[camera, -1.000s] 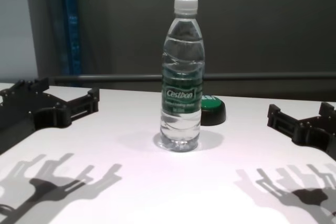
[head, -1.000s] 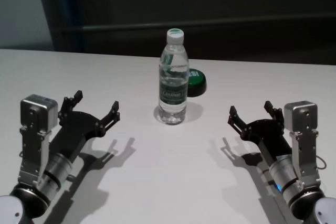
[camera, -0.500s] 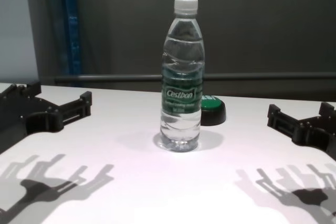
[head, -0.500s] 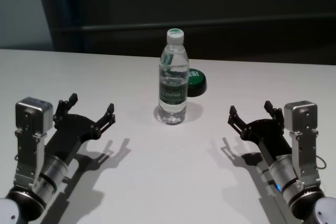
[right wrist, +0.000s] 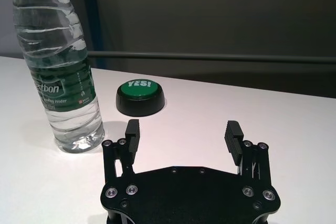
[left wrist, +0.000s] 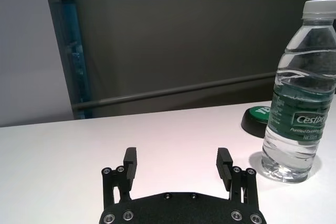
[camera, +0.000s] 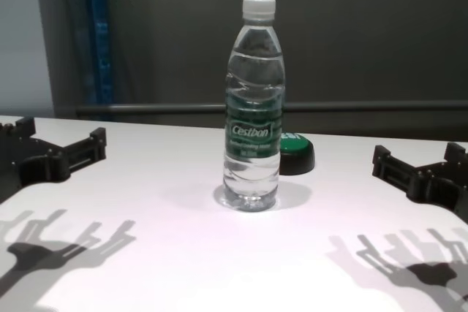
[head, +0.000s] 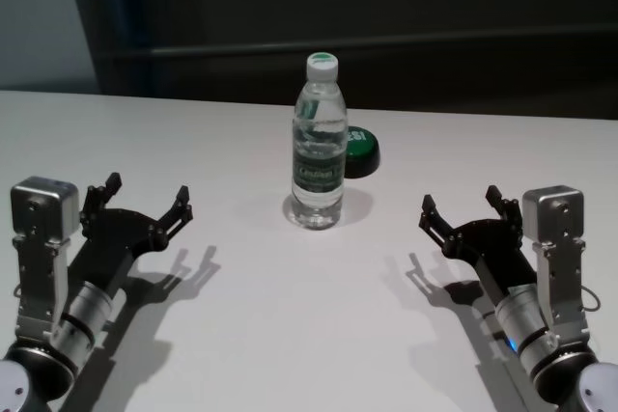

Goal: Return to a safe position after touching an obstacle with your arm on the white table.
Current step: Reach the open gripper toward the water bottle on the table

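Right now we are holding our left gripper (head: 135, 207) low over the white table (head: 309, 335) on our left side, well apart from the bottle (head: 319, 147). Its fingers (left wrist: 129, 162) are spread wide with nothing between them, and in the left wrist view they are pointing out across bare tabletop, with the bottle off to one side of them. Compared with a moment ago, this gripper is sitting farther out to our left and nearer our body; in the chest view its fingers and part of its palm are showing at the left edge (camera: 55, 153).

Our right gripper (head: 465, 211) is hovering on the right side of the table, in the same place as before, its fingers (right wrist: 232, 136) likewise spread and gripping nothing.

Between the two arms the bottle is standing upright near the middle of the table, white cap (camera: 259, 6) on, its dark green label band (camera: 252, 131) facing us. It is touching neither gripper. Just behind it, to its right, a low black button with a green top (head: 361, 151) is resting on the table; in the right wrist view its top is reading "YES!" (right wrist: 140, 84). Both grippers are casting shadows onto the white surface beneath them.
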